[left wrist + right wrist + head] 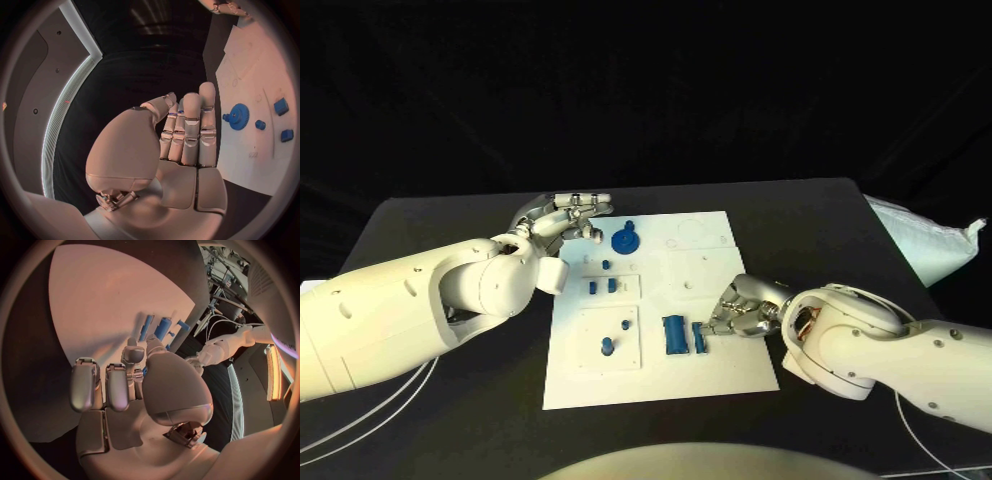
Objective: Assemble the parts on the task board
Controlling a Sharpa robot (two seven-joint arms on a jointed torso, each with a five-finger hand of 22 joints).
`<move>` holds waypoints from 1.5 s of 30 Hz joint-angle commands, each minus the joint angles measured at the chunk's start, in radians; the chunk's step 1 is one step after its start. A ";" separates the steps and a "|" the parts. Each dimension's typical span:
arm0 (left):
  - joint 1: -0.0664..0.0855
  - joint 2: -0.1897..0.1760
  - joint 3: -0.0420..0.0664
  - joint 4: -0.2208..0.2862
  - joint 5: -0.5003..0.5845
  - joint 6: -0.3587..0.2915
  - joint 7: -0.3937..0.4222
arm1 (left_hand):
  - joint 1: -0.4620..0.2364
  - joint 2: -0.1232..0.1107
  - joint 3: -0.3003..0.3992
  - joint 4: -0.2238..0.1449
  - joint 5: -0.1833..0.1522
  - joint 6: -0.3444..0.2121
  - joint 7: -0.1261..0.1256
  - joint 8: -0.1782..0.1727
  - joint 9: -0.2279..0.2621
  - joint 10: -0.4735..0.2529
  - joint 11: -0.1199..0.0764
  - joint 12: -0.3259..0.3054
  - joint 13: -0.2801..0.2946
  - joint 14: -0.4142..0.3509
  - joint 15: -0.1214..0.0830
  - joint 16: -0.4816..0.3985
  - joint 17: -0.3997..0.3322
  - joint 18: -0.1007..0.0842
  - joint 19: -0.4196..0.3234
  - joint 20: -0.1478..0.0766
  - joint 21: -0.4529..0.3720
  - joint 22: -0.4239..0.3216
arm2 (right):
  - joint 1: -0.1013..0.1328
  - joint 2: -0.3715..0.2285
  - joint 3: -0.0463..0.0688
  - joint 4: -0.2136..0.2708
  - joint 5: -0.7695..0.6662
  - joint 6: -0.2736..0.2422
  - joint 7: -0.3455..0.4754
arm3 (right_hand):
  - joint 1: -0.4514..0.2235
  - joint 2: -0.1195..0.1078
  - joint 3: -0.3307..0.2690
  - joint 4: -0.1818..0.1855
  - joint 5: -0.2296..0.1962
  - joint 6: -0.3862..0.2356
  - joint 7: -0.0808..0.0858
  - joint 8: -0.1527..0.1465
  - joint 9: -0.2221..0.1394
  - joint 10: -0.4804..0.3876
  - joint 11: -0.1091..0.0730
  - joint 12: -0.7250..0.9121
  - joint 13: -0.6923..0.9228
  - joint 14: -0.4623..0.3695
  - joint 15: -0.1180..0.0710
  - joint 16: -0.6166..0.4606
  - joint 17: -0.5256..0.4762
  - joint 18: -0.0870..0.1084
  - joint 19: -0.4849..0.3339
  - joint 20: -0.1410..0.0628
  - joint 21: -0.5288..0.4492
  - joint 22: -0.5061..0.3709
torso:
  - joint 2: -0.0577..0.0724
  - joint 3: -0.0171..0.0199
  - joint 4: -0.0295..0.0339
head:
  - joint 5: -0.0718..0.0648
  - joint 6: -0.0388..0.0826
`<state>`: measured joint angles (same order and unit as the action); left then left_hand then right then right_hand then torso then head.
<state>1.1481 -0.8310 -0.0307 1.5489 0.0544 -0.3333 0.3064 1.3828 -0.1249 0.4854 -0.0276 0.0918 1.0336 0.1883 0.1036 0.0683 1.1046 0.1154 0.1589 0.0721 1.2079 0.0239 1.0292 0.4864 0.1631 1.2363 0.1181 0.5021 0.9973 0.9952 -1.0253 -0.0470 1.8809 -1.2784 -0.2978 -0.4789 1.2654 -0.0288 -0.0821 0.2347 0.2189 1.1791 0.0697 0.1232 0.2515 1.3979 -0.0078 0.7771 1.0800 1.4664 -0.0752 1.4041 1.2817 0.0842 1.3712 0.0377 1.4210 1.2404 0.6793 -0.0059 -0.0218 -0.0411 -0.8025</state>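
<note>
Several blue parts (674, 332) are seen lying on the task board (718, 375), so assembly is judged unfinished. The left hand (565, 217), upper left, is held empty with fingers apart. Whether the right hand (737, 310) holds anything cannot be told.

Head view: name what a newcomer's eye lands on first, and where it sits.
The white task board glows mid-table against the black cloth, dotted with small blue parts. The blue gear lies near its far left corner, right beside the left robot hand. The right robot hand hovers at the board's right edge, next to the long blue piece.
</note>
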 commanded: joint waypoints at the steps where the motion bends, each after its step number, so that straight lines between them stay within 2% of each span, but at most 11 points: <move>1: -0.001 0.003 -0.002 -0.003 -0.004 0.015 0.008 | 0.005 0.005 -0.003 -0.002 0.004 -0.006 0.000 0.006 0.001 -0.008 0.000 0.006 -0.002 -0.007 0.000 0.000 -0.001 0.018 -0.006 0.001 -0.006 -0.002 | 0.037 -0.012 0.002 -0.025 0.308 -0.067 0.141 | -0.032 -0.002 -0.025 0.016 -0.025 -0.020 0.004 -0.006 -0.001 -0.009 0.003 -0.001 0.001 0.053 0.004 -0.004 -0.003 -0.010 -0.008 0.002 -0.007 -0.007 | -0.004 -0.0007 0.0014 | -0.004 0.009; 11: -0.019 0.019 -0.005 -0.033 0.008 0.010 0.056 | -0.028 -0.001 -0.042 0.011 0.002 -0.016 -0.002 0.017 0.001 -0.030 0.003 0.025 -0.002 -0.088 0.009 -0.055 -0.036 0.017 -0.066 0.010 -0.055 -0.028 | 0.140 0.007 0.002 -0.175 0.795 -0.055 0.518 | 0.035 0.042 -0.032 -0.033 -0.035 -0.092 0.033 -0.040 -0.013 -0.098 0.026 -0.187 -0.114 0.021 0.024 -0.096 -0.129 0.020 -0.102 0.020 -0.092 -0.153 | -0.033 -0.0081 0.0062 | -0.012 0.027; 19: -0.023 0.034 -0.004 -0.108 0.023 -0.011 0.091 | -0.024 0.014 -0.079 0.023 0.001 -0.072 -0.004 0.012 -0.002 -0.077 0.029 0.029 -0.009 -0.252 0.067 -0.479 -0.247 0.004 -0.315 0.067 -0.311 -0.220 | 0.163 0.138 0.003 -0.420 1.036 -0.026 0.774 | 0.168 0.084 0.027 -0.109 -0.049 -0.204 0.098 -0.060 -0.055 -0.301 0.093 -0.561 -0.453 -0.244 0.087 -0.738 -0.746 0.095 -0.429 0.072 -0.542 -0.679 | -0.076 -0.0138 0.0012 | -0.006 0.085; 25: -0.022 0.031 -0.002 -0.141 0.025 -0.024 0.107 | -0.017 0.023 -0.095 0.027 0.003 -0.079 -0.006 0.005 -0.002 -0.097 0.049 -0.002 -0.010 -0.252 0.106 -0.701 -0.340 0.016 -0.394 0.124 -0.440 -0.375 | 0.165 0.221 0.005 -0.552 1.116 0.022 0.863 | 0.214 0.085 0.084 -0.141 -0.083 -0.226 0.127 -0.061 -0.097 -0.329 0.149 -0.700 -0.694 -0.423 0.170 -1.085 -0.945 0.087 -0.553 0.150 -0.843 -0.867 | -0.094 -0.0108 -0.0078 | 0.002 0.126; 33: -0.013 0.062 0.001 -0.199 0.026 -0.051 0.110 | -0.011 0.028 -0.141 0.023 0.002 -0.086 -0.011 -0.026 -0.003 -0.126 0.073 -0.055 -0.010 -0.243 0.134 -0.844 -0.400 0.021 -0.443 0.152 -0.440 -0.512 | 0.160 0.282 0.008 -0.640 1.151 0.067 0.913 | 0.156 0.079 0.166 -0.209 -0.084 -0.217 0.136 -0.060 -0.165 -0.313 0.159 -0.711 -0.951 -0.379 0.195 -1.285 -1.137 0.101 -0.467 0.187 -1.056 -1.027 | -0.117 -0.0037 -0.0003 | 0.009 0.153; 34: -0.012 0.065 0.001 -0.201 0.026 -0.055 0.110 | -0.010 0.030 -0.146 0.023 0.002 -0.085 -0.010 -0.028 -0.003 -0.126 0.073 -0.059 -0.010 -0.241 0.135 -0.854 -0.404 0.021 -0.447 0.154 -0.440 -0.525 | 0.159 0.285 0.008 -0.643 1.152 0.070 0.915 | 0.142 0.079 0.179 -0.223 -0.084 -0.215 0.136 -0.059 -0.174 -0.307 0.158 -0.710 -0.980 -0.365 0.195 -1.302 -1.160 0.102 -0.449 0.186 -1.079 -1.046 | -0.116 -0.0025 0.0008 | 0.009 0.156; 35: -0.015 0.059 0.000 -0.196 0.019 -0.032 0.085 | -0.421 0.049 -0.245 0.028 -0.092 -0.365 -0.064 -0.104 -0.068 -0.414 0.016 -0.086 -0.072 -0.530 0.082 -0.900 -0.486 -0.037 -0.679 0.072 -0.502 -0.659 | 0.161 0.280 0.008 -0.635 1.104 0.012 0.845 | -0.273 0.029 0.082 -0.235 -0.122 -0.505 0.071 -0.123 -0.251 -0.641 0.115 -0.777 -0.995 -0.702 0.159 -1.323 -1.185 0.035 -0.734 0.119 -1.170 -1.095 | -0.107 -0.0074 -0.0032 | 0.004 0.143; 36: -0.015 0.059 0.000 -0.194 0.018 -0.034 0.085 | -0.432 0.125 -0.250 0.028 -0.092 -0.378 -0.065 -0.104 -0.068 -0.428 0.015 -0.159 -0.072 -0.540 0.084 -0.908 -0.486 -0.037 -0.691 0.070 -0.502 -0.670 | 0.160 0.280 0.008 -0.634 1.104 0.009 0.846 | -0.291 0.029 0.082 -0.235 -0.123 -0.513 0.072 -0.123 -0.251 -0.646 0.113 -0.777 -1.005 -0.707 0.157 -1.330 -1.193 0.035 -0.736 0.117 -1.181 -1.102 | -0.107 -0.0071 -0.0028 | 0.005 0.144; 40: -0.020 0.059 0.002 -0.182 0.014 -0.057 0.093 | -0.558 0.125 -0.282 0.028 -0.092 -0.464 -0.081 -0.104 -0.068 -0.517 -0.002 -0.159 -0.072 -0.628 0.071 -0.925 -0.486 -0.046 -0.763 0.046 -0.502 -0.715 | 0.155 0.278 0.010 -0.618 1.113 -0.014 0.853 | -0.421 0.029 0.082 -0.235 -0.137 -0.601 0.054 -0.123 -0.251 -0.744 0.099 -0.777 -1.080 -0.806 0.147 -1.404 -1.208 0.035 -0.818 0.097 -1.215 -1.123 | -0.113 -0.0045 0.0021 | 0.012 0.156; 41: -0.024 0.058 0.004 -0.173 0.011 -0.075 0.098 | -0.604 0.125 -0.293 0.028 -0.092 -0.495 -0.087 -0.104 -0.068 -0.549 -0.007 -0.159 -0.072 -0.660 0.066 -0.931 -0.486 -0.054 -0.789 0.037 -0.502 -0.731 | 0.151 0.277 0.011 -0.606 1.119 -0.031 0.859 | -0.468 0.029 0.082 -0.235 -0.142 -0.633 0.047 -0.123 -0.251 -0.780 0.095 -0.777 -1.080 -0.842 0.075 -1.404 -1.282 0.026 -0.848 0.090 -1.226 -1.129 | -0.117 -0.0026 0.0058 | 0.018 0.164; 45: -0.038 0.057 0.009 -0.136 -0.001 -0.143 0.120 | -0.714 0.125 -0.320 0.028 -0.092 -0.571 -0.101 -0.104 -0.068 -0.628 -0.023 -0.159 -0.072 -0.737 0.053 -0.946 -0.486 -0.065 -0.852 0.015 -0.502 -0.768 | 0.136 0.272 0.017 -0.560 1.144 -0.100 0.880 | -0.580 0.029 0.082 -0.235 -0.219 -0.710 0.030 -0.123 -0.251 -0.867 0.082 -0.777 -1.080 -0.930 0.075 -1.404 -1.282 0.018 -0.922 0.072 -1.254 -1.145 | -0.129 0.0033 0.0168 | 0.034 0.191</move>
<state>1.1125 -0.7746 -0.0240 1.4003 0.0700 -0.4058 0.3925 0.9069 -0.0223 0.2238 -0.0012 0.0186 0.6266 0.1186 0.0185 0.0128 0.6463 0.1250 0.0234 0.0123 0.6379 0.1045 0.1148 0.0158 0.1395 0.5205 0.1793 0.0139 0.3102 1.1349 -0.7543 -0.0315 1.3047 -0.1599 -0.3279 0.3707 0.9296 0.0098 0.0218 0.0018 0.0804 0.6362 0.1359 0.0147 0.0149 0.7191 0.1009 0.0168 0.0269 0.7269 0.0483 0.0279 0.0525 0.1302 0.6088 0.1487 0.2267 0.1294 0.5606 -0.0078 -0.0148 -0.0174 -0.6281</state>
